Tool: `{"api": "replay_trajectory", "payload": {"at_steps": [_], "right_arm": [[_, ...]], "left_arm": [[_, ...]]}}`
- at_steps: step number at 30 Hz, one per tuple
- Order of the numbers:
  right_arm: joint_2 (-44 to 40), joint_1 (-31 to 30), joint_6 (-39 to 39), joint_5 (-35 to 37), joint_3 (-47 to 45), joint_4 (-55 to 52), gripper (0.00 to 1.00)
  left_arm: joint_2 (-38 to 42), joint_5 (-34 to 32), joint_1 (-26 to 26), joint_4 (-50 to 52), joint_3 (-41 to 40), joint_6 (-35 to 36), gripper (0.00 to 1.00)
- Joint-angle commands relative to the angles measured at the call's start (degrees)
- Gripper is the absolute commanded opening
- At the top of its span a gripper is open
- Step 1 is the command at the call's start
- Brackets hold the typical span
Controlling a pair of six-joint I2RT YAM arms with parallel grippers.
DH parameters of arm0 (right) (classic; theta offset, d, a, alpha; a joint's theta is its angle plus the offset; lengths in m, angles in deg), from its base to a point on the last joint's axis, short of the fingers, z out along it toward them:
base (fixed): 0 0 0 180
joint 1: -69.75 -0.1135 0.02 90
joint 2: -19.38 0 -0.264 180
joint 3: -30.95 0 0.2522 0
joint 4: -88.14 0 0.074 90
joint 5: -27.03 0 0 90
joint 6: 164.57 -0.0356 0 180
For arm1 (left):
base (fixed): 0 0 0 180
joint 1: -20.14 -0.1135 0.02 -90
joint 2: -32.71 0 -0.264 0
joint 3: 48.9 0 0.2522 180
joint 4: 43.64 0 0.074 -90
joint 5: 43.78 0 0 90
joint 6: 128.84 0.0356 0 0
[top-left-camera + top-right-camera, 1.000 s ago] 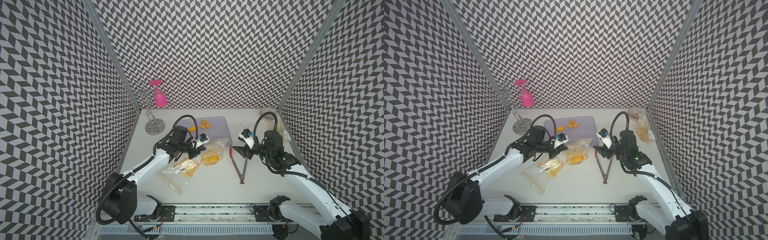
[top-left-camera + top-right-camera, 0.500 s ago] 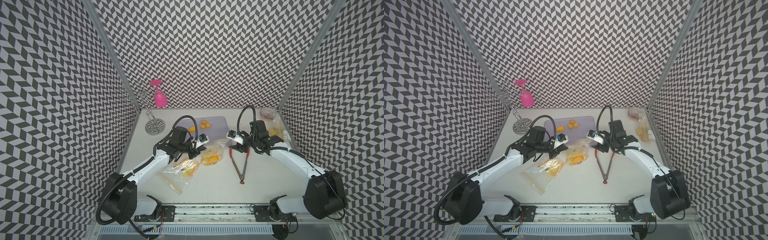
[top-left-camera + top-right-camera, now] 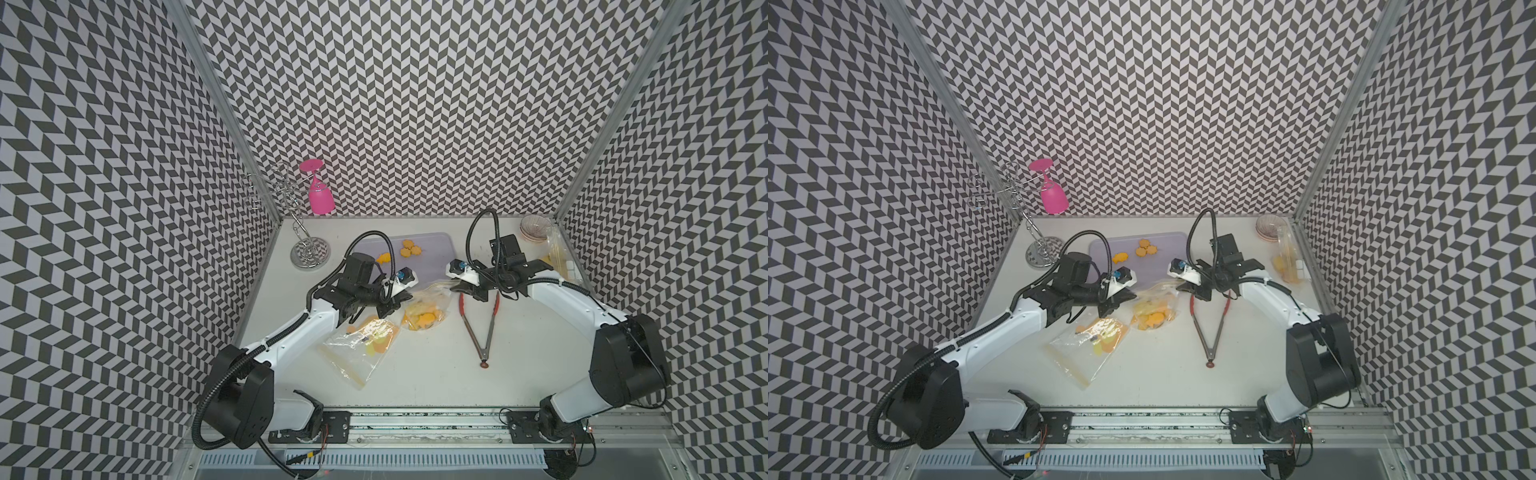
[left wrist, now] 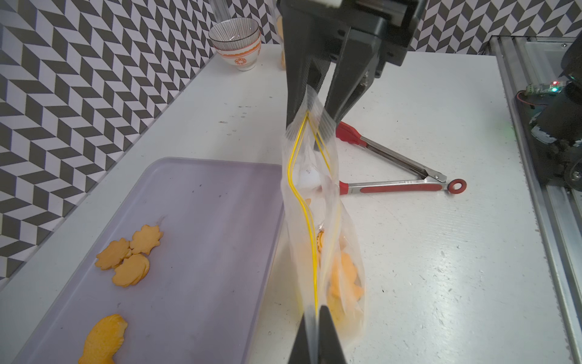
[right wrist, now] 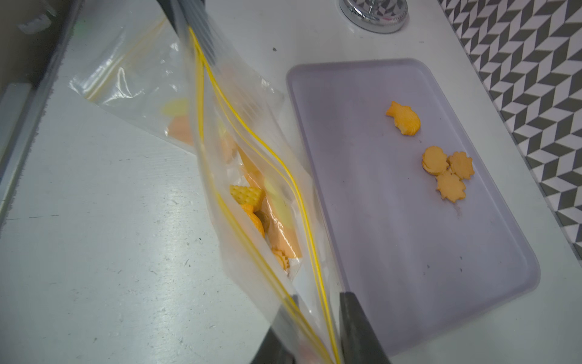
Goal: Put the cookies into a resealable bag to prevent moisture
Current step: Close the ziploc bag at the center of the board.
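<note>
Left wrist: left pincer [image 4: 313,318] is clamping the bag [image 4: 318,201] beside the tray [image 4: 204,220]; right pincer [image 4: 313,123] is straddling its other end, unclenched.

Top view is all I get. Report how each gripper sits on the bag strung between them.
Observer: In the left wrist view, the left gripper is shut on one end of the zip rim of the bag.
Operator: Now the right one.
Observer: The right gripper straddles the other end; a gap shows between its fingers, so a pinch is unconfirmed.
Operator: Check the mouth.
Observer: In the right wrist view, the yellow zip strips are parted, cookies visible inside.
</note>
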Motion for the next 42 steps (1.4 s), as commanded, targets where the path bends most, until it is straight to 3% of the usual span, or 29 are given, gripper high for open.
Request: {"api": "replay_trajectory", "payload": {"at_steps": [1, 6, 11, 16, 20, 24, 26, 31, 33, 40, 41, 42], "right_arm": [[-1.75, 0.19, -0.51, -3.15, 0.01, 0.65, 0.00], [-8.20, 0.17, -7.02, 1.91, -3.28, 2.14, 0.00], [-17.03, 0.18, -19.97, 7.49, -10.52, 6.48, 0.00], [-26.82, -0.15, -33.24, 5.69, -17.95, 10.34, 0.00], [-29.41, -1.06, -36.52, 5.92, -22.68, 10.36, 0.00], [-26.64, -1.42, -33.39, 6.80, -23.15, 7.33, 0.00], [-26.01, -1.50, -32.18, 7.03, -22.56, 7.17, 0.08], [-25.35, -1.94, -28.26, 5.61, -20.94, 6.18, 0.41], [-24.19, -2.13, -26.83, 6.66, -19.84, 4.87, 0.46], [-21.90, -2.69, -24.15, 9.16, -17.08, 3.23, 0.41], [-21.59, -2.78, -24.07, 9.23, -16.78, 3.07, 0.33], [-21.39, -2.82, -24.08, 9.15, -16.50, 3.00, 0.13]], "left_arm": [[1.56, 0.22, 0.05, -1.48, -0.42, -0.18, 0.00], [2.34, -1.84, -0.20, -3.99, -1.32, -2.27, 0.00], [2.63, -0.56, -1.21, -5.43, -1.56, -3.95, 0.00], [2.29, 0.56, -1.60, -6.55, -2.00, -4.73, 0.00], [0.27, 4.11, -1.24, -5.55, -1.20, -4.31, 0.00], [-2.69, 5.45, 0.32, -3.69, -0.27, -3.51, 0.00], [-3.80, 5.54, 1.30, -2.58, 0.28, -2.77, 0.00], [-4.44, 5.62, 2.42, -1.97, 0.39, -2.33, 0.00], [-4.20, 5.73, 2.44, -2.11, 0.44, -2.32, 0.00], [-3.46, 5.56, 2.42, -2.56, 0.12, -2.32, 0.00], [-3.32, 5.49, 2.42, -2.62, 0.11, -2.43, 0.00], [-3.19, 5.47, 2.42, -2.63, 0.06, -2.43, 0.00]]}}
